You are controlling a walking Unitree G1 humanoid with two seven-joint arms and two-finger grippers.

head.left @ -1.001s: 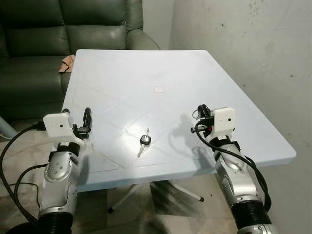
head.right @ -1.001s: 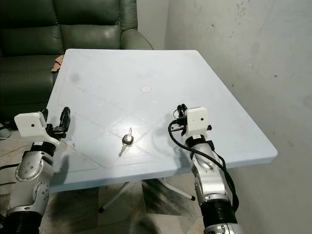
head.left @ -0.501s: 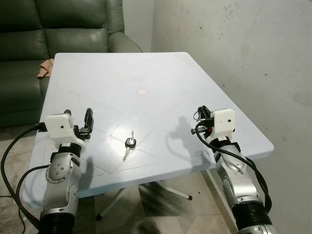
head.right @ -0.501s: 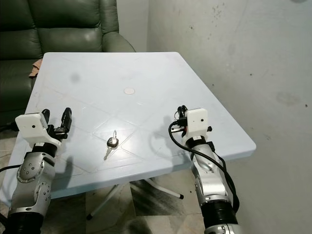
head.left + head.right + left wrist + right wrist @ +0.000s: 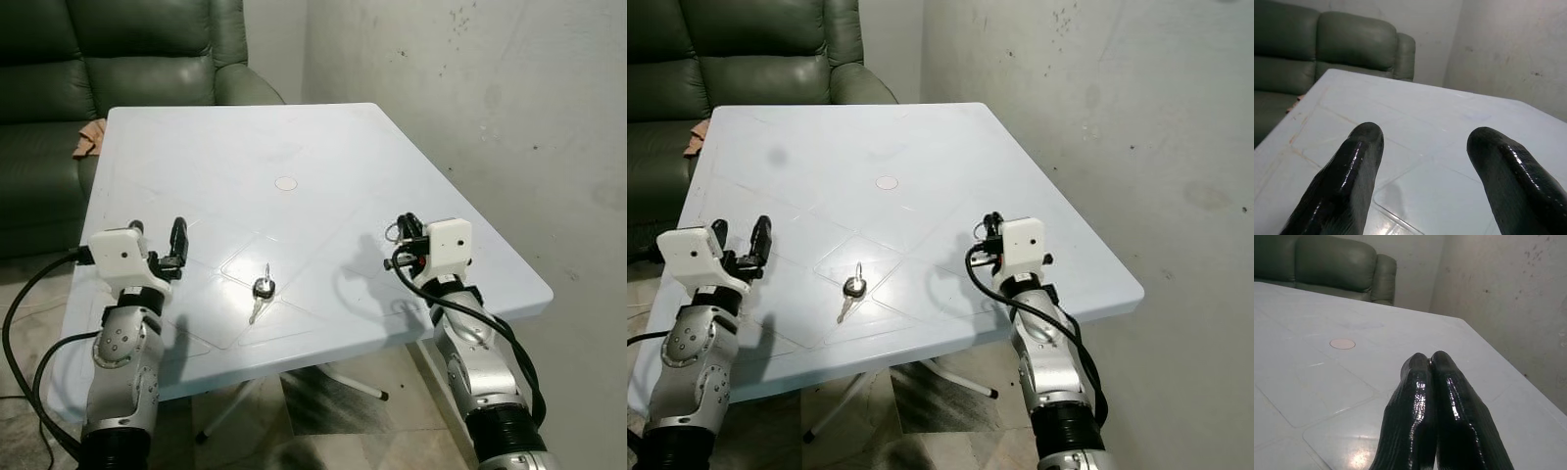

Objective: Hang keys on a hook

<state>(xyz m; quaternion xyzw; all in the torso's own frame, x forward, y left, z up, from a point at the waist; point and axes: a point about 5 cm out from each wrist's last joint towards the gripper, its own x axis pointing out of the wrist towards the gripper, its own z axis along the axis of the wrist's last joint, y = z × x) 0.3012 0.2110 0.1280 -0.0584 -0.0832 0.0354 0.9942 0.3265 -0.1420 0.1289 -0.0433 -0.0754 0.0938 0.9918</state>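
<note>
A small bunch of keys (image 5: 262,291) with a black head lies flat on the white plastic table (image 5: 245,137), near its front edge. My left gripper (image 5: 159,235) is open above the table's front left part, a hand's width to the left of the keys, with nothing between its fingers (image 5: 1359,161). To the right of the keys, my right gripper (image 5: 402,227) is shut on a thin metal loop above the table's front right part. Its fingertips (image 5: 1425,363) are pressed together.
A dark green leather sofa (image 5: 118,49) stands behind the table, with a small tan cloth (image 5: 90,137) on its seat. A bare grey wall (image 5: 470,88) runs along the right. A small round disc (image 5: 285,183) marks the table's centre. Table legs (image 5: 343,382) stand on the tiled floor below.
The whole picture shifted over the last second as the camera turned. The keys lie at the same spot on the table, and both grippers keep their poses.
</note>
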